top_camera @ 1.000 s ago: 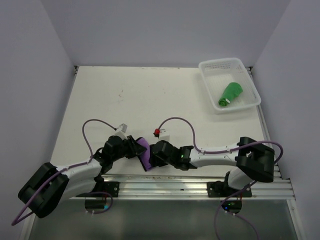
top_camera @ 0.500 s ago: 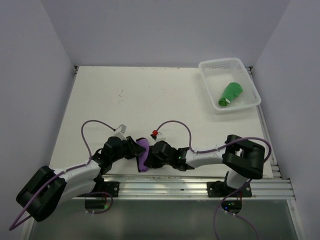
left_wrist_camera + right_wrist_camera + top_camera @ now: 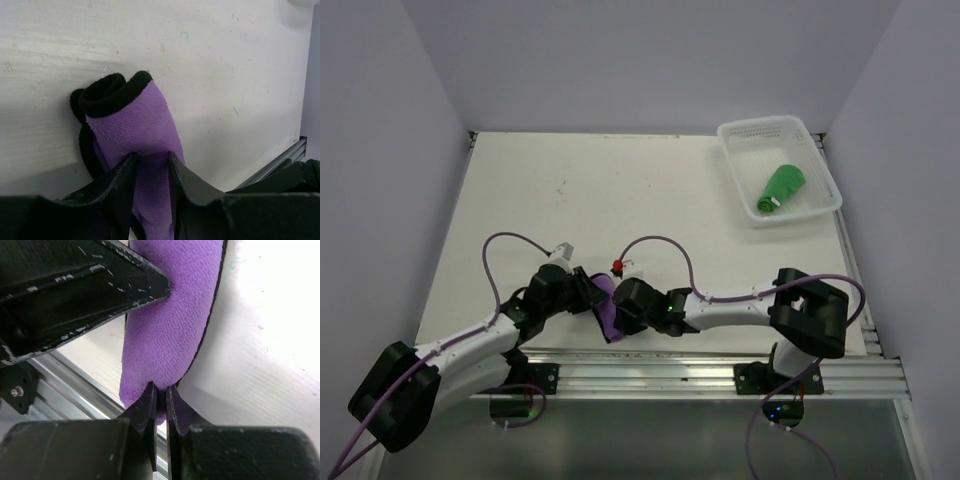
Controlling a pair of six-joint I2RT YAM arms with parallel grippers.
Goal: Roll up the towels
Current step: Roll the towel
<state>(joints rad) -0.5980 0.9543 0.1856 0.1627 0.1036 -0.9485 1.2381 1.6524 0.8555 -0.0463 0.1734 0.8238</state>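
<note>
White table [image 3: 620,190], near its front edge: the rolled purple towel [image 3: 135,120] lies between both grippers. At one end the left gripper [image 3: 150,157] clamps the roll; the right gripper [image 3: 161,389] pinches its edge, jaws almost closed.

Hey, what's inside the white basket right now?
One green towel, rolled up, lies on the floor of the basket. Nothing else shows in there. The patch of floor directly under the towel is covered.

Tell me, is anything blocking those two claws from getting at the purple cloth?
Nothing visible does. The left gripper is closed on the purple towel, and the right gripper pinches a fold of it from the opposite side. Both touch the cloth directly.
</note>
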